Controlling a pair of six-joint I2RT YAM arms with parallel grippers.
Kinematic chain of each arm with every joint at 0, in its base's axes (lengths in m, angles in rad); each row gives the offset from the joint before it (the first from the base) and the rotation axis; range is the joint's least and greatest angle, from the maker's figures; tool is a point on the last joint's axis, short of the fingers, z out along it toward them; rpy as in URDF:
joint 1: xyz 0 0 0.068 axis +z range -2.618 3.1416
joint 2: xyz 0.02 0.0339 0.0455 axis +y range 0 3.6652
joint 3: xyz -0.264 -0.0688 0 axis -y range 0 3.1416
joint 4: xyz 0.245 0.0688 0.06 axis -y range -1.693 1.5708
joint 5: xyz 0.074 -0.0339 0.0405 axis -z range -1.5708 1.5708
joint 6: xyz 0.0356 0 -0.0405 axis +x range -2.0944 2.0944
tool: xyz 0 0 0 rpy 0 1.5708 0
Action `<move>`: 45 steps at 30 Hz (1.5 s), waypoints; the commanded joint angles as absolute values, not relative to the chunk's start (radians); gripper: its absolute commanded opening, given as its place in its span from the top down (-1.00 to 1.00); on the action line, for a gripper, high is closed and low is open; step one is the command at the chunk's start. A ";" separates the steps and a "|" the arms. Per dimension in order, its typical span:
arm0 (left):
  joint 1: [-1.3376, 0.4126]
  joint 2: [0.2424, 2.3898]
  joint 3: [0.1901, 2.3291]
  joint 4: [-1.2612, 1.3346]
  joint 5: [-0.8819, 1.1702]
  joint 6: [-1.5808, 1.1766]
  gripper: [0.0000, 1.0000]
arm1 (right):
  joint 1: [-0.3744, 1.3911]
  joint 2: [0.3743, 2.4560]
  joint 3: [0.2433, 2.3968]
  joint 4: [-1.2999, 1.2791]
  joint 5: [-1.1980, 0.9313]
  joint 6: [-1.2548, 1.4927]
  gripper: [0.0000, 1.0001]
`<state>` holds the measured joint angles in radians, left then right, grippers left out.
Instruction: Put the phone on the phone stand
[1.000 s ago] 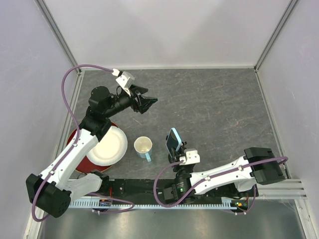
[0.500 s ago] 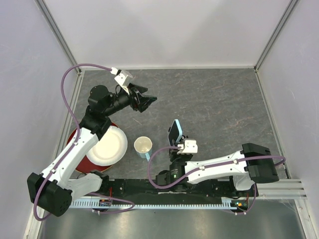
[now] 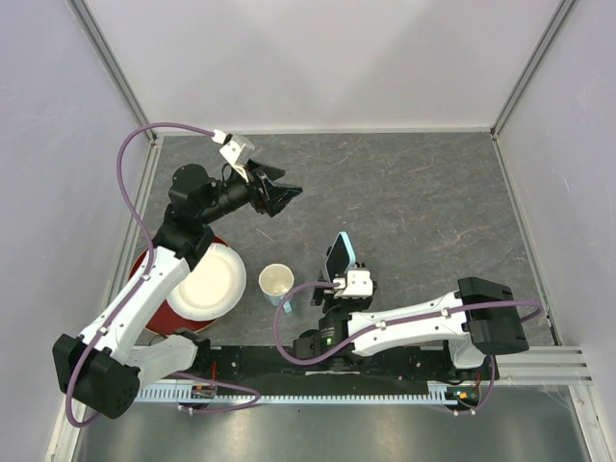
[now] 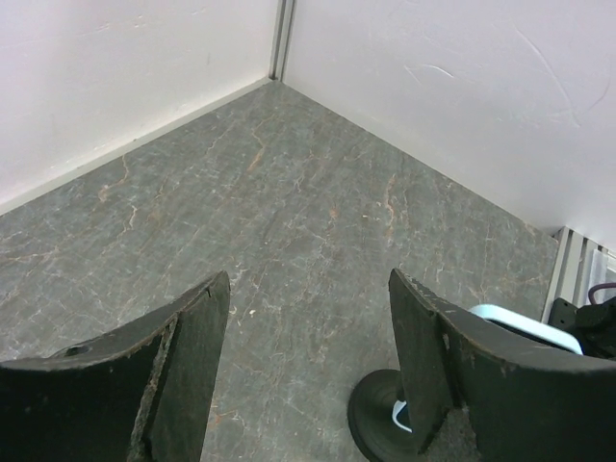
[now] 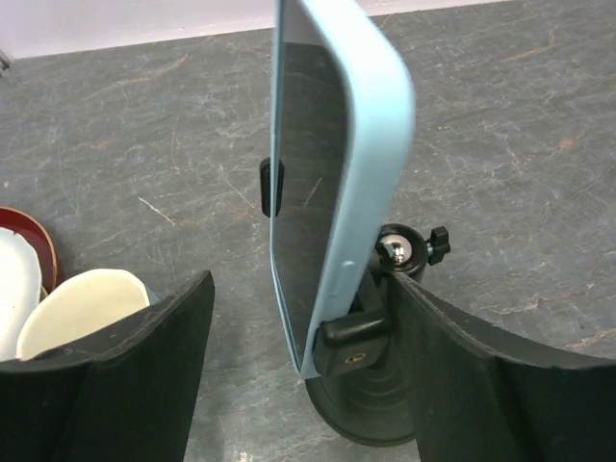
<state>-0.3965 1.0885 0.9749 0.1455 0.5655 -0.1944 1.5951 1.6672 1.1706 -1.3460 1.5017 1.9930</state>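
Right pincer (image 5: 300, 281): we see its jaws spread wide on either side of the phone (image 5: 327, 144), gripping nothing | phone: upright in the clamp of the stand (image 5: 358, 414), at 3 o'clock of the cup (image 3: 276, 282) | left pincer (image 4: 308, 289): agape, empty, at the phone's 10 o'clock, well apart

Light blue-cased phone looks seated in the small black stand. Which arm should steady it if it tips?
Right. The right gripper, open, straddles the light blue-cased phone on the small black stand; the left gripper hangs open farther back, away from both.
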 commanded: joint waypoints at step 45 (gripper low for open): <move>-0.380 1.109 0.986 0.201 0.649 -0.232 -0.46 | 1.625 1.095 1.321 -1.448 1.888 1.887 -0.96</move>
<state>-0.3874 1.1046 0.9749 0.1642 0.6312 -0.2108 1.7607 1.0794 1.2472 -1.3476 1.4796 1.8095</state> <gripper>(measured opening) 0.732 0.982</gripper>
